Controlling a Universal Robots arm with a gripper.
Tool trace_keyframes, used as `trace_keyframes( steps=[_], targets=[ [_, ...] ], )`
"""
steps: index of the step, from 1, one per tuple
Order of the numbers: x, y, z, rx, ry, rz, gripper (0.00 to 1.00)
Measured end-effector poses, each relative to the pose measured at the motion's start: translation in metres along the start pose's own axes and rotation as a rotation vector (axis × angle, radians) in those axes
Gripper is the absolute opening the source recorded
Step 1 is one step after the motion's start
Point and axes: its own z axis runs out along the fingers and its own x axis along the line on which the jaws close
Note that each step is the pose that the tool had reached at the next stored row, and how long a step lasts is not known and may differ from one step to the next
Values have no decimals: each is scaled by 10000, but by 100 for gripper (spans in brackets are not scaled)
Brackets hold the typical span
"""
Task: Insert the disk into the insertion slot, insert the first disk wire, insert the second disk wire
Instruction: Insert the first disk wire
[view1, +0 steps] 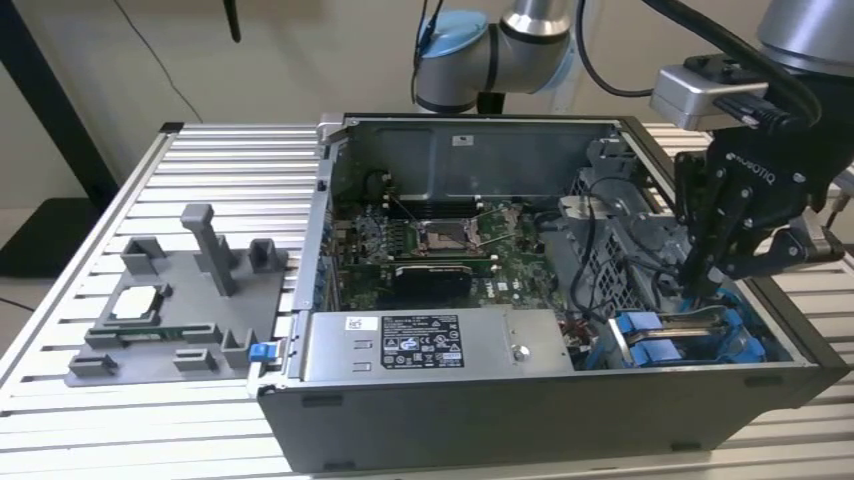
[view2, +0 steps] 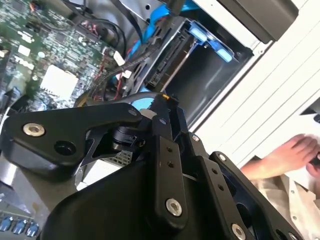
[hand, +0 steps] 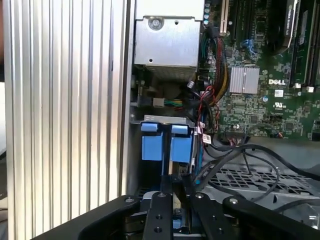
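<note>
The disk lies in the insertion slot at the case's front corner on the exterior view's right, its blue carrier tabs facing the power supply. The first wrist view shows the same tabs inside the slot's grey metal frame. My gripper reaches down at the disk's end opposite the tabs. Its fingers stand close together and appear to pinch a small dark wire connector. A blue wire runs right beside them. In the second wrist view the fingertips meet above the slot.
The open case holds the motherboard, a labelled power supply and loose black cables. A grey fixture stands on the slotted table at the exterior view's left. A person's hand rests beyond the case.
</note>
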Motion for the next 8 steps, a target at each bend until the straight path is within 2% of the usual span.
trace_keyframes(
  steps=[8],
  targets=[
    [0,0,0,0,6,1,0]
  ],
)
